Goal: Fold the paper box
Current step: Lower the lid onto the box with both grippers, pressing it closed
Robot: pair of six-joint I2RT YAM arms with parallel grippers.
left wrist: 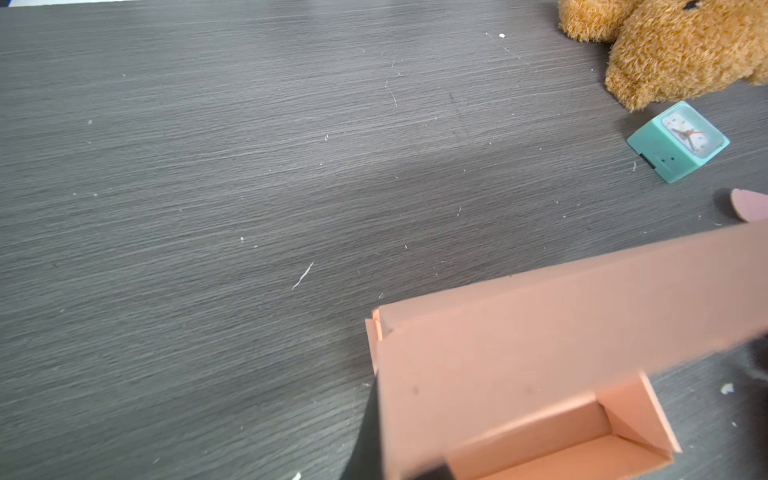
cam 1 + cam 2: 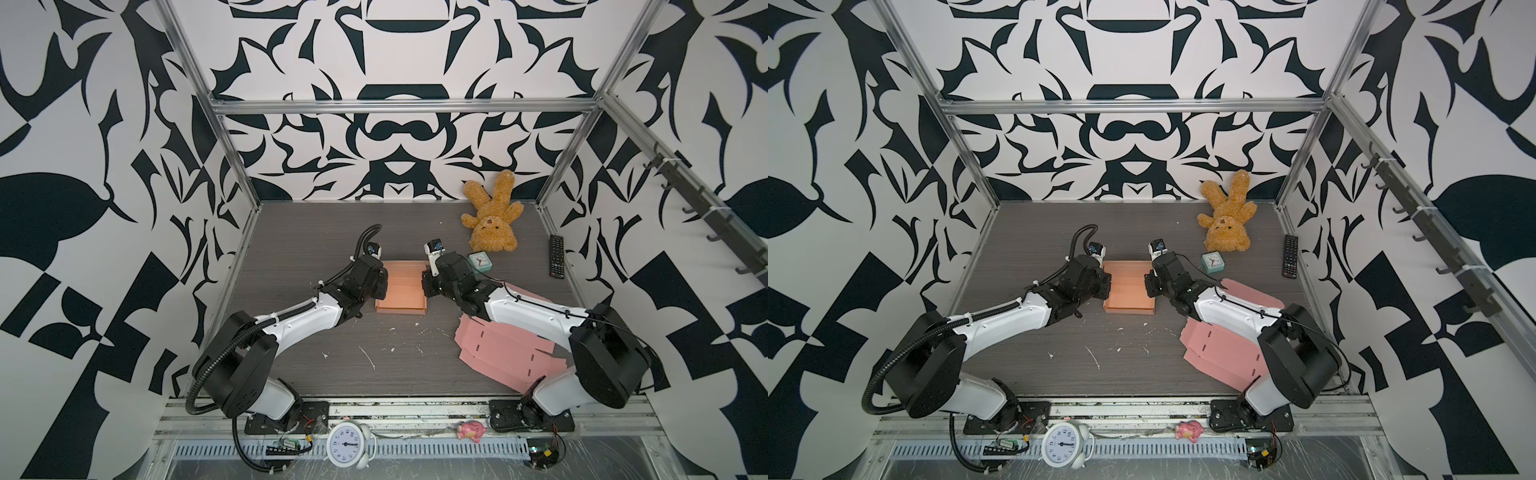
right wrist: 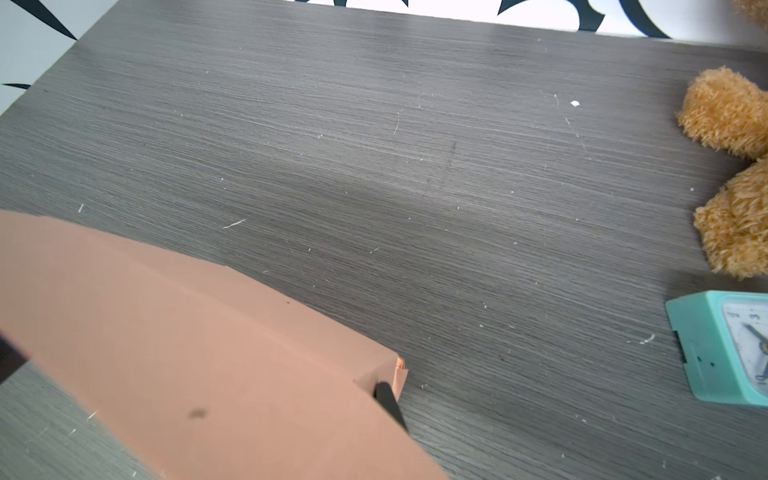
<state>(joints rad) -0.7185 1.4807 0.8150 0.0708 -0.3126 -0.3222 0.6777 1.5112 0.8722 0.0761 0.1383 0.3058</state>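
Obs., left fingers (image 1: 365,436): fully closed, pinching the left side wall of the box (image 2: 401,293). One dark finger lies along the outside of that wall and a sliver of its partner shows inside.

Obs., right fingers (image 3: 388,405): one finger rests against the outside of the right wall, near a corner. The partner is hidden by cardboard, so I cannot tell whether the wall is gripped or only touched, nor how wide the gap is.

Box: peach, open upward, in the middle of the table (image 2: 311,249), directly between the two arms in both top views. The side walls and near wall stand up. The outline is close to square; the long axis seems to run near-to-far, not certain.

Key relation: each side wall lies right at its own arm's fingers, so neither arm is nearer. Judgement: the walls are being pressed home. Any remaining flap would sit on the far side, beyond both arms.

The pink sheets (image 2: 498,353) lie flat under the right arm, apart from the box.
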